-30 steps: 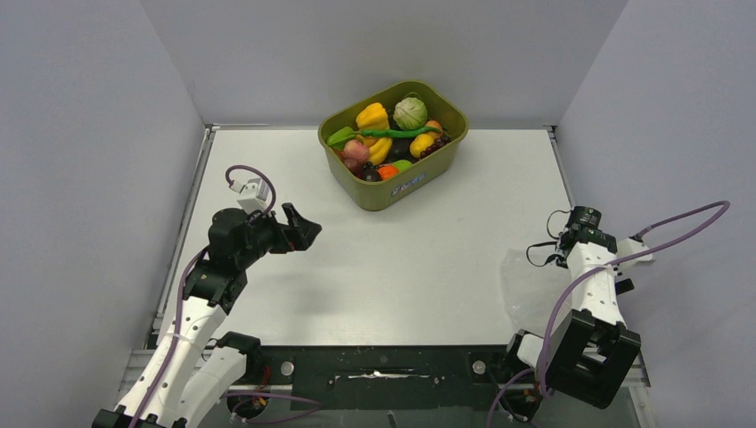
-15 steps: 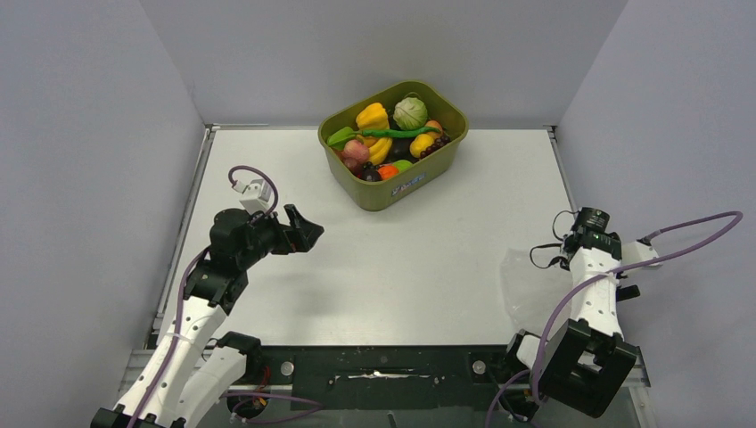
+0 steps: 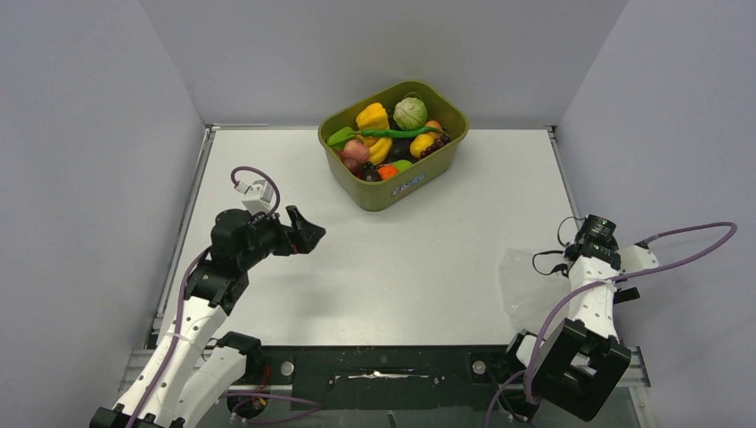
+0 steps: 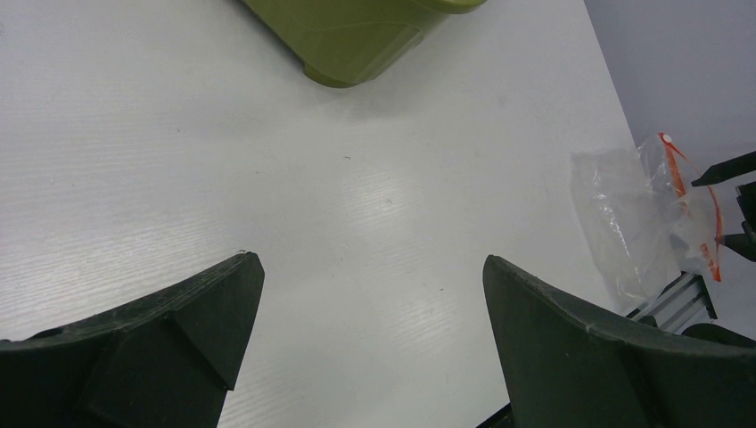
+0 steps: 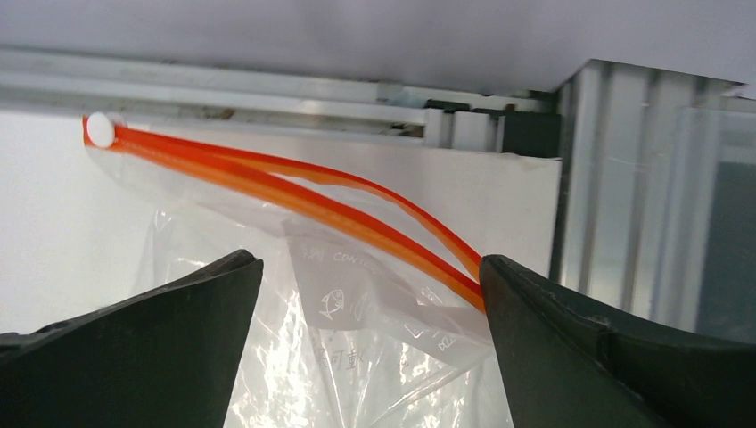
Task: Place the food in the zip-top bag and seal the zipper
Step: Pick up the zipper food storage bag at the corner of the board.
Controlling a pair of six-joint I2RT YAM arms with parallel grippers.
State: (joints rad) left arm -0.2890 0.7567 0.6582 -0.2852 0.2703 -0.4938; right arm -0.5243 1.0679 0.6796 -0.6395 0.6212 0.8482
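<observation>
The food lies heaped in an olive tub [image 3: 423, 183] at the table's back: a yellow pepper [image 3: 372, 117], a pale cabbage [image 3: 410, 113], a thin green pod [image 3: 397, 133] and a pink-red fruit [image 3: 356, 150]. The clear zip-top bag [image 3: 524, 278] lies flat at the near right, empty. In the right wrist view its zipper [image 5: 294, 192] gapes apart, with a white slider [image 5: 100, 130] at the far end. My right gripper [image 5: 370, 267] is open, its fingers either side of the bag's [image 5: 357, 366] mouth corner. My left gripper [image 3: 308, 234] hangs open over bare table at the left, holding nothing.
The table's right rail [image 5: 615, 178] and near edge run close beside the bag. Grey walls enclose the table on three sides. The left wrist view shows the tub's corner [image 4: 357, 36] ahead and the bag [image 4: 624, 214] far to the right.
My right gripper has opened wider, and that arm has drawn back slightly toward the near right. The left arm has crept a touch to the right.
</observation>
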